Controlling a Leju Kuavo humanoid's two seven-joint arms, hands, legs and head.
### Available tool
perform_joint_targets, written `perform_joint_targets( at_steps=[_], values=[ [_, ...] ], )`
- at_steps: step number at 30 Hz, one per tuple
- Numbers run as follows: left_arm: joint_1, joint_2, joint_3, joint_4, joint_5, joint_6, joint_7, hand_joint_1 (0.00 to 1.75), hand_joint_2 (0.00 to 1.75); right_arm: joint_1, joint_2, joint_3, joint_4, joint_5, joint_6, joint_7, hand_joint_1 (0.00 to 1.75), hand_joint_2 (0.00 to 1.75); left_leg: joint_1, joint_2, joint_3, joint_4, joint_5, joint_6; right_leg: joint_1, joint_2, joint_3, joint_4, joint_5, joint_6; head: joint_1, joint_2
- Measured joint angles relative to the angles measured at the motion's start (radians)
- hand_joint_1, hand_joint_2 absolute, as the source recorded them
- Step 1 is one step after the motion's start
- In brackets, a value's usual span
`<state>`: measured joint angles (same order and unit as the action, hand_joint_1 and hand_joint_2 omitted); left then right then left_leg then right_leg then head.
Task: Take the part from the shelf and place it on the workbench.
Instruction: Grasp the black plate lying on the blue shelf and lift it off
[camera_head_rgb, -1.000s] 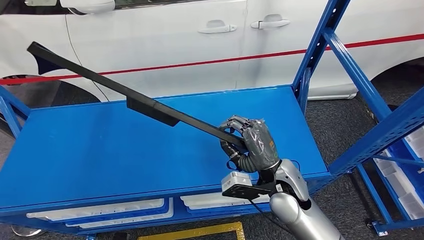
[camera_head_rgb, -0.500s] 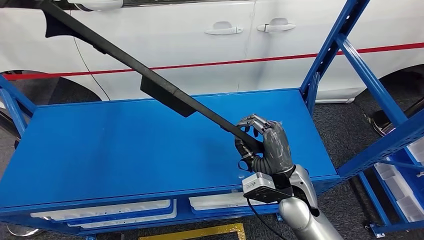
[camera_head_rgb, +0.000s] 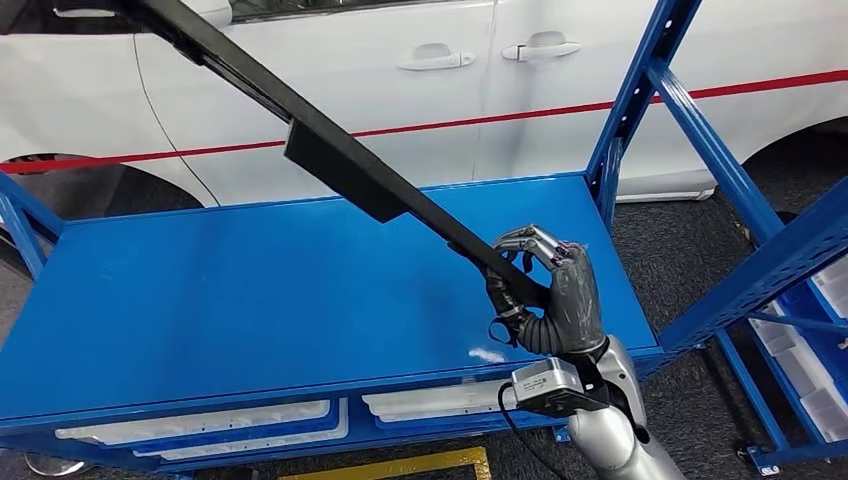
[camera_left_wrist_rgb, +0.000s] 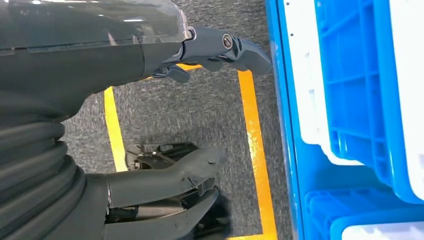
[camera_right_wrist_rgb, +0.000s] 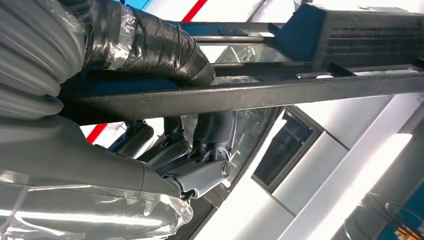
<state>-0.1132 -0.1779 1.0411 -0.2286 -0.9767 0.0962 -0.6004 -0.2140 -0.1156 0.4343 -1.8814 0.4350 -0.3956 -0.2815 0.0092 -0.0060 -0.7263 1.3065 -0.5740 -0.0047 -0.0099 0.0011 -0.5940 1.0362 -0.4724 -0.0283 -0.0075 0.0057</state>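
Gripping: the right hand (camera_head_rgb: 545, 290) has its fingers wrapped around the near end of the part (camera_head_rgb: 340, 165), a long black bar, and holds it up off the blue shelf (camera_head_rgb: 200, 300).
Part: tilted steeply, its near end in the hand above the shelf's front right area, its far end running up and away to the left, out past the picture's upper edge in front of the white car (camera_head_rgb: 420, 90).
Part detail: a wider black block sits on the underside of the bar about midway along, clear of the shelf surface.
Right wrist view: the thumb (camera_right_wrist_rgb: 150, 47) presses over one side of the bar (camera_right_wrist_rgb: 280, 92) and the darker fingers (camera_right_wrist_rgb: 200, 145) curl around the other, so the grasp is full and closed.
Left hand: the left hand (camera_left_wrist_rgb: 165, 125) hangs low over grey floor with yellow lines (camera_left_wrist_rgb: 255, 135), fingers apart and nothing in them.
Shelf surround: blue uprights (camera_head_rgb: 640, 90) rise at the right rear corner, and white bins (camera_head_rgb: 200, 420) sit on the level under the shelf top.
Beside the left hand: blue and white crates (camera_left_wrist_rgb: 350, 90) stand just beside the yellow floor marking.
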Motion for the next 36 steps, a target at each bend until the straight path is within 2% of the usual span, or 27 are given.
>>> perform_joint_targets(
  at_steps=[1,3,4,5,8,10,11,13,14,15,16,18,20,23,25,26,28,29,30,31,32,34,35,36],
  values=[
    [0.0,0.001,0.0,0.0,0.001,-0.001,0.0,0.0,1.75,0.002,0.0,-0.001,0.0,0.0,0.0,0.0,1.75,1.75,0.0,0.0,0.015,-0.031,0.025,0.002,0.0,0.001,0.001,0.0,0.0,0.0,0.0,0.0],
    [-0.001,0.003,0.0,0.0,0.002,-0.003,0.001,0.0,1.75,0.003,0.002,-0.004,-0.001,0.0,0.0,0.0,1.75,1.75,-0.001,0.0,0.08,-0.161,0.088,0.01,0.001,0.002,0.003,0.001,-0.002,0.002,0.0,0.0],
    [-0.002,0.004,0.0,0.0,0.002,-0.003,0.002,0.0,1.75,0.004,0.002,-0.006,-0.002,-0.001,0.0,-0.001,1.75,1.75,-0.003,0.0,0.11,-0.223,0.108,0.015,0.003,0.003,0.003,0.001,-0.002,0.005,0.0,0.0],
    [-0.002,0.005,0.0,0.0,0.002,-0.003,0.003,0.0,1.75,0.004,0.003,-0.008,-0.004,-0.002,0.0,-0.001,1.75,1.75,-0.006,0.0,0.128,-0.261,0.117,0.019,0.004,0.003,0.002,0.002,-0.002,0.009,0.0,0.0],
    [0.0,0.006,0.0,0.0,0.002,-0.003,0.006,0.0,1.75,0.005,0.003,-0.01,-0.005,-0.003,0.0,-0.002,1.75,1.75,-0.008,-0.001,0.138,-0.287,0.121,0.029,0.003,0.002,0.0,0.0,-0.001,0.024,0.0,0.0],
    [0.0,0.006,0.0,0.0,0.002,-0.003,0.006,0.0,1.75,0.006,0.003,-0.012,-0.006,-0.003,0.0,-0.002,1.75,1.75,-0.004,0.0,0.144,-0.302,0.13,0.041,0.002,0.002,-0.01,0.026,-0.024,0.032,0.0,0.0],
    [-0.001,0.006,0.0,0.0,0.002,-0.003,0.007,0.0,1.75,0.006,0.003,-0.013,-0.007,-0.003,0.0,-0.002,1.75,1.75,-0.002,0.001,0.147,-0.307,0.133,0.046,0.003,0.002,-0.027,0.065,-0.049,0.035,0.0,0.0],
    [-0.001,0.006,0.0,0.0,0.001,-0.003,0.009,0.0,1.75,0.008,0.003,-0.015,-0.008,-0.003,0.0,-0.003,1.75,1.75,-0.005,0.002,0.147,-0.308,0.133,0.051,0.001,0.002,-0.083,0.185,-0.109,0.04,0.0,0.0],
    [-0.001,0.006,0.0,0.0,0.001,-0.003,0.012,0.0,1.75,0.011,0.003,-0.017,-0.007,-0.003,0.0,-0.003,1.75,1.75,-0.005,0.002,0.147,-0.308,0.133,0.052,-0.001,0.002,-0.107,0.235,-0.125,0.042,0.0,0.0],
    [-0.001,0.006,0.0,0.0,0.002,-0.003,0.017,0.0,1.75,0.013,0.003,-0.017,-0.007,-0.003,0.0,-0.003,1.75,1.75,-0.005,0.002,0.147,-0.307,0.133,0.051,-0.004,0.001,-0.118,0.257,-0.124,0.045,0.0,0.0],
    [0.0,0.006,0.0,0.0,0.003,-0.004,0.022,0.0,1.75,0.014,0.003,-0.018,-0.007,-0.003,0.0,-0.003,1.75,1.75,-0.005,0.001,0.147,-0.305,0.131,0.051,-0.006,0.001,-0.111,0.24,-0.103,0.046,0.0,0.0],
    [0.001,0.005,0.0,0.0,0.006,-0.008,0.027,0.0,1.75,0.015,0.003,-0.018,-0.007,-0.003,0.001,-0.003,1.75,1.75,-0.003,0.0,0.147,-0.297,0.126,0.045,-0.012,0.0,-0.055,0.126,-0.038,0.049,0.0,0.0],
    [0.001,0.006,0.001,0.0,0.01,-0.011,0.026,0.0,1.75,0.014,0.004,-0.019,-0.008,-0.004,0.001,-0.003,1.75,1.75,-0.005,-0.001,0.141,-0.284,0.119,0.035,-0.012,0.0,-0.01,0.031,-0.007,0.045,0.0,0.0],
    [0.001,0.006,0.003,0.0,0.014,0.012,0.045,0.0,1.75,0.015,0.005,-0.02,-0.008,-0.006,0.004,-0.004,1.75,1.75,-0.006,-0.002,0.135,-0.278,0.116,0.02,-0.008,0.004,-0.006,0.013,-0.007,0.03,0.0,0.0],
    [0.0,0.005,0.005,0.0,0.014,0.046,0.075,0.0,1.75,0.013,0.007,-0.02,-0.008,-0.006,0.007,-0.002,1.75,1.75,-0.004,-0.001,0.126,-0.254,0.097,0.011,-0.009,0.003,-0.005,0.008,-0.003,0.018,0.0,0.0],
    [-0.001,0.005,0.006,0.0,0.013,0.058,0.089,0.0,1.75,0.012,0.008,-0.02,-0.008,-0.006,0.011,0.0,1.75,1.75,-0.002,0.0,0.11,-0.218,0.075,0.007,-0.01,0.002,-0.003,0.006,-0.002,0.013,0.0,0.0],
    [-0.001,0.004,0.007,0.0,0.011,0.067,0.104,0.0,1.75,0.009,0.012,-0.02,-0.007,-0.006,0.018,0.002,1.75,1.75,-0.001,0.0,0.054,-0.097,0.015,0.0,-0.008,0.0,-0.003,0.006,-0.002,0.006,0.0,0.0],
    [-0.001,0.003,0.007,0.0,0.009,0.068,0.106,0.0,1.75,0.009,0.013,-0.02,-0.006,-0.006,0.02,0.003,1.75,1.75,0.0,0.0,0.027,-0.04,-0.004,-0.001,-0.005,-0.001,-0.003,0.006,-0.002,0.004,0.0,0.0],
    [-0.001,0.003,0.007,0.0,0.006,0.07,0.107,0.0,1.75,0.008,0.014,-0.02,-0.005,-0.006,0.021,0.004,1.75,1.75,0.001,0.0,0.011,-0.009,-0.008,-0.001,-0.003,-0.001,-0.003,0.006,-0.003,0.003,0.0,0.0],
    [0.0,0.003,0.007,0.0,0.004,0.074,0.108,0.0,1.75,0.008,0.014,-0.02,-0.004,-0.006,0.021,0.006,1.75,1.75,0.0,0.0,0.014,-0.016,0.008,0.001,-0.002,-0.001,-0.002,0.006,-0.003,0.003,0.0,0.0],
    [0.0,0.003,0.007,0.0,0.002,0.078,0.108,0.0,1.75,0.008,0.014,-0.02,-0.004,-0.006,0.021,0.007,1.75,1.75,0.0,0.0,0.035,-0.061,0.039,0.005,0.0,-0.001,-0.001,0.006,-0.003,0.003,0.0,0.0],
    [-0.002,0.003,0.007,0.0,0.001,0.083,0.108,0.0,1.75,0.006,0.015,-0.02,-0.004,-0.005,0.021,0.008,1.75,1.75,-0.004,0.0,0.101,-0.196,0.099,0.016,0.002,0.0,0.001,0.006,-0.004,0.005,0.0,0.0],
    [-0.003,0.003,0.007,0.0,0.001,0.084,0.108,0.0,1.75,0.005,0.016,-0.02,-0.004,-0.004,0.021,0.008,1.75,1.75,-0.007,0.0,0.124,-0.246,0.113,0.02,0.003,0.001,0.0,0.006,-0.004,0.008,0.0,0.0],
    [-0.003,0.003,0.007,0.0,0.002,0.085,0.108,0.0,1.75,0.005,0.017,-0.02,-0.004,-0.003,0.021,0.008,1.75,1.75,-0.01,-0.001,0.136,-0.272,0.116,0.024,0.003,0.001,-0.001,0.006,-0.003,0.012,0.0,0.0]
  ],
)
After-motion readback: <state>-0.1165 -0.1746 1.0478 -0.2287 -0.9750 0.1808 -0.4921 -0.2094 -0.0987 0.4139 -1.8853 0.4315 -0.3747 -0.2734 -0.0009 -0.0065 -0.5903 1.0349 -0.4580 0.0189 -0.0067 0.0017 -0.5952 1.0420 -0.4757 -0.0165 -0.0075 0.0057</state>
